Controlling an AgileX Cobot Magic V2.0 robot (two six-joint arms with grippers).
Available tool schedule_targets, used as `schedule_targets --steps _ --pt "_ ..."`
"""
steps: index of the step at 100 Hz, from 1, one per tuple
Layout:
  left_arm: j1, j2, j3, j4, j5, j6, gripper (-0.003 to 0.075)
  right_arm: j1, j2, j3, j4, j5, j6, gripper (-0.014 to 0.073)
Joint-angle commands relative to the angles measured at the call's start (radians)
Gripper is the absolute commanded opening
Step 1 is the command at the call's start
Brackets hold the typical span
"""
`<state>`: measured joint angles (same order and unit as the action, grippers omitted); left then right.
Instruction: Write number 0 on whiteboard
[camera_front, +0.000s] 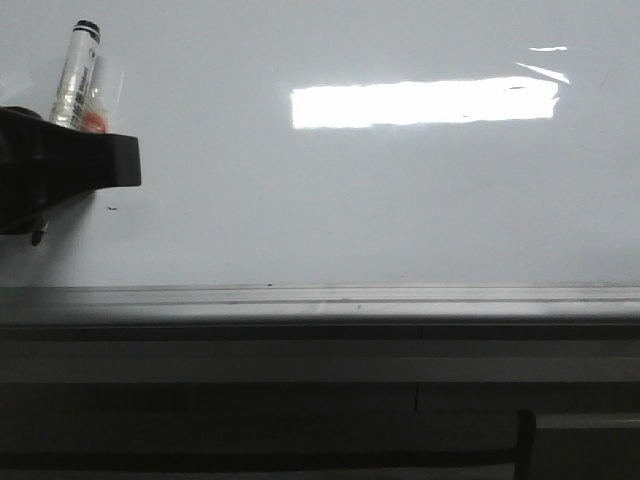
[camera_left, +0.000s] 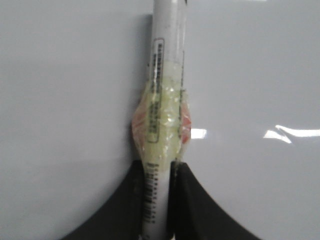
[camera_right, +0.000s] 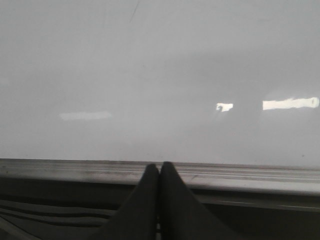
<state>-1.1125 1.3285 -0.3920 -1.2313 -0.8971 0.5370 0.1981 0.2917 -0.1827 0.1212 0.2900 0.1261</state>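
Note:
The whiteboard (camera_front: 350, 200) is a glossy white surface that fills most of the front view. No number 0 shows on it in any view. At the far left, my left gripper (camera_front: 72, 128) is shut on a white marker (camera_front: 76, 75) with a black end, printed text and a tape wrap with orange patches. The left wrist view shows the marker (camera_left: 165, 75) clamped between the black fingers of the left gripper (camera_left: 159, 167) and pointing out over the board. My right gripper (camera_right: 160, 167) is shut with nothing in it, above the board's grey edge strip (camera_right: 75, 170).
A bright rectangular glare (camera_front: 425, 102) lies on the board's right half. A tiny black speck (camera_front: 113, 209) sits just right of the left arm. The grey metal strip (camera_front: 320, 298) runs along the board's near edge, with a dark ledge (camera_front: 300, 400) below it.

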Motion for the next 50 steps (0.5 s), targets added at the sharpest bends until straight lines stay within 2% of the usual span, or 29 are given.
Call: schedule_targets --steps 1,7,15,20,24,29,37,43,50 --pt "0.005 -0.011 -0.023 0.090 0.004 -0.010 -0.0020 0.006 0.017 -0.040 0.042 -0.078 -0.005 -0.0057" --pt "0.005 -0.013 -0.023 0.197 0.018 -0.003 -0.0019 0.028 0.017 -0.071 0.042 -0.062 -0.062 -0.0057" --pt "0.005 -0.015 -0.023 0.412 0.017 -0.001 -0.0020 0.081 0.024 -0.136 0.042 -0.013 -0.242 -0.0039" --pt "0.005 -0.015 -0.023 0.555 0.010 0.001 -0.0020 0.124 0.041 -0.182 0.042 0.035 -0.317 0.0012" --pt "0.005 -0.015 -0.023 0.658 0.002 0.001 -0.0020 0.165 0.063 -0.224 0.044 0.083 -0.358 0.0085" --pt "0.005 -0.015 -0.023 0.814 -0.002 0.001 -0.0020 0.215 0.097 -0.273 0.044 0.136 -0.380 0.0189" --pt "0.005 -0.015 -0.023 0.967 -0.011 0.011 -0.0020 0.290 0.151 -0.348 0.058 0.194 -0.380 0.0345" --pt "0.005 -0.015 -0.023 1.043 -0.011 0.041 -0.0019 0.348 0.178 -0.385 0.098 0.212 -0.380 0.0385" --pt "0.005 -0.015 -0.023 1.072 -0.011 0.062 -0.0019 0.381 0.189 -0.377 0.098 0.189 -0.380 0.0381"
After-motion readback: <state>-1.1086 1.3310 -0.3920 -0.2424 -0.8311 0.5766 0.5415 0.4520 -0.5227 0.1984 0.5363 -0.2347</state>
